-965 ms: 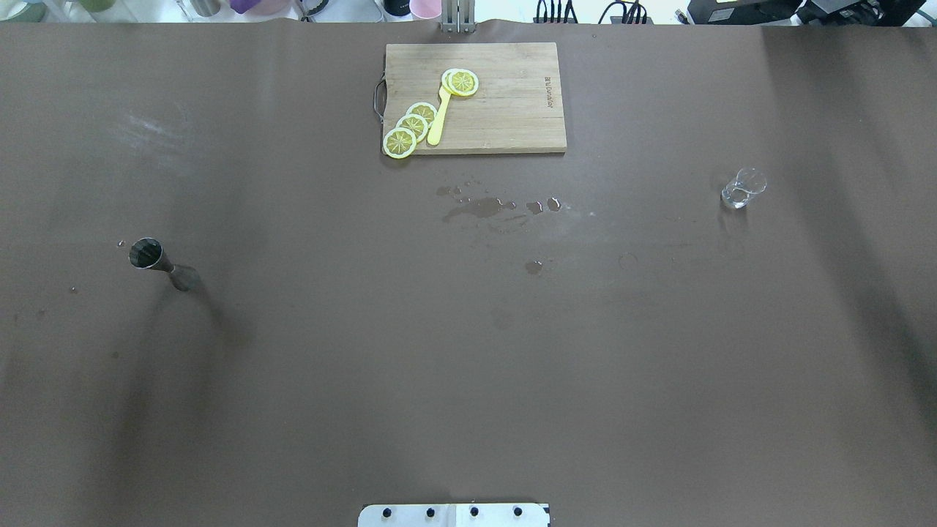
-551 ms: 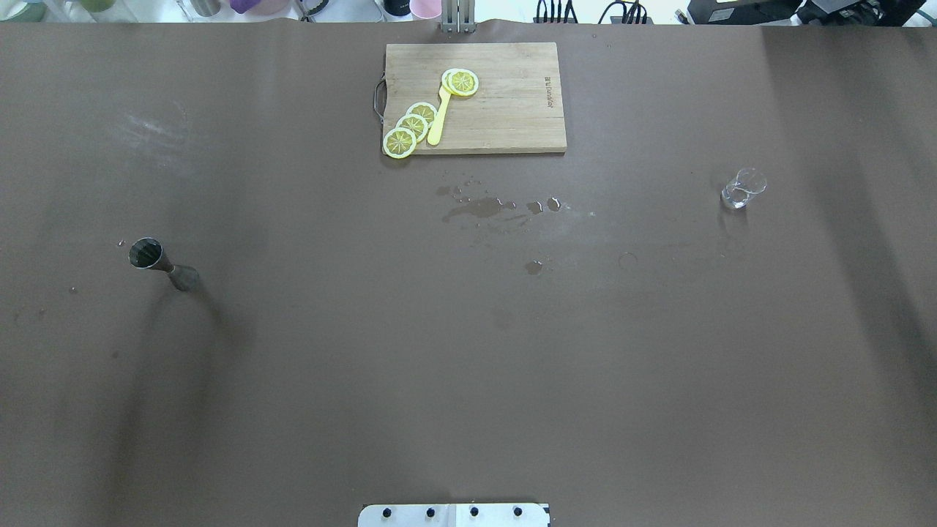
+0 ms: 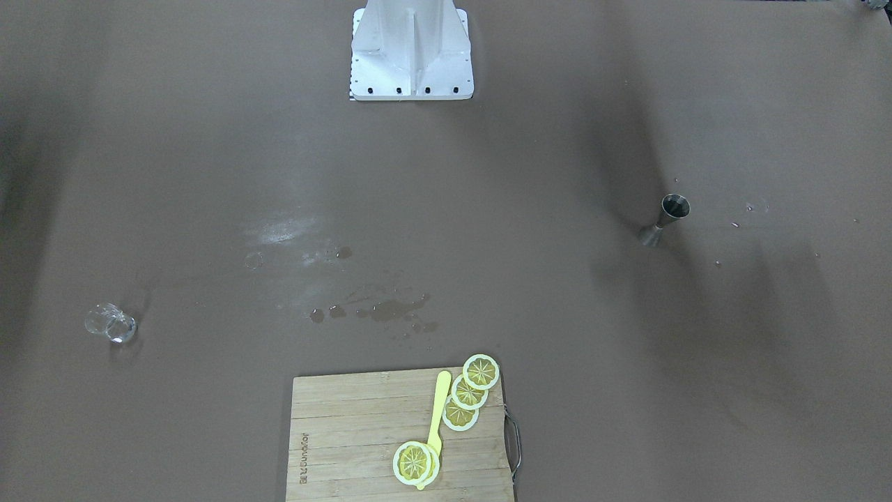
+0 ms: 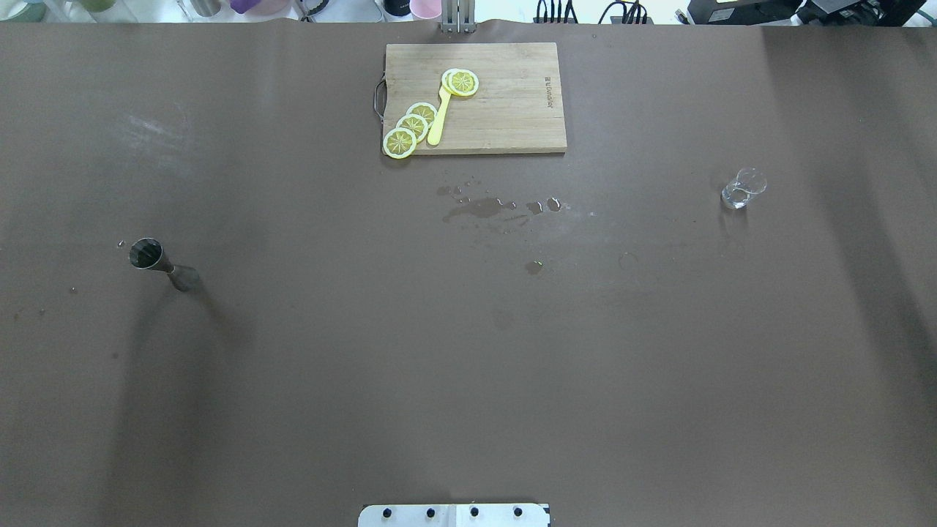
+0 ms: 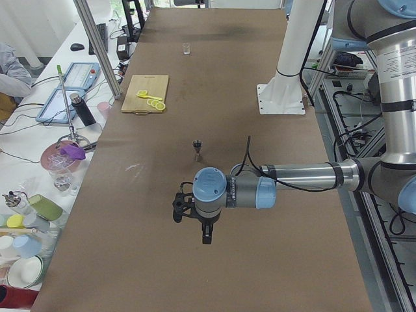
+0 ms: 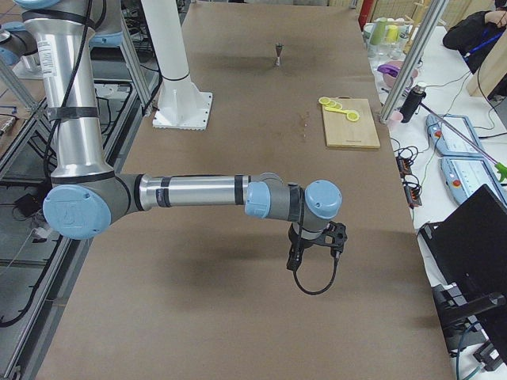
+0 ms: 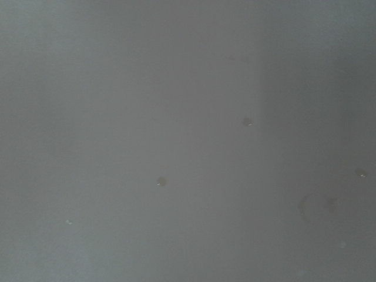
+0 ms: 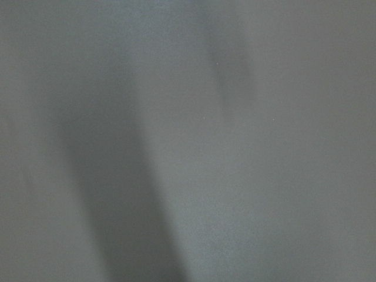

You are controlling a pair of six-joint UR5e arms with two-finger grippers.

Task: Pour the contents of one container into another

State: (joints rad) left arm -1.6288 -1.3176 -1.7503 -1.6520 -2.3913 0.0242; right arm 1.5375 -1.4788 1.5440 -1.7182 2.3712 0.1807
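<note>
A steel jigger (image 4: 157,262) stands upright on the brown table at my left side; it also shows as the jigger (image 3: 665,219) and the jigger (image 5: 198,148). Far across on my right stands a small clear glass (image 4: 741,189), the same glass (image 3: 111,324), with a little liquid in its bottom. Neither gripper reaches the overhead or front views. The left gripper (image 5: 207,235) hangs over bare table, nearer the table's end than the jigger. The right gripper (image 6: 295,260) hangs over bare table at the opposite end. Whether either is open or shut I cannot tell. Both wrist views show only bare mat.
A wooden cutting board (image 4: 512,110) with lemon slices (image 4: 410,128) and a yellow utensil (image 4: 439,117) lies at the far middle edge. Small puddles (image 4: 483,207) spot the mat in front of it. The robot's white base (image 3: 411,52) stands mid-table at the near edge.
Only the arms and their shadows on the mat have shifted. The jigger, glass and board stand where they were.
</note>
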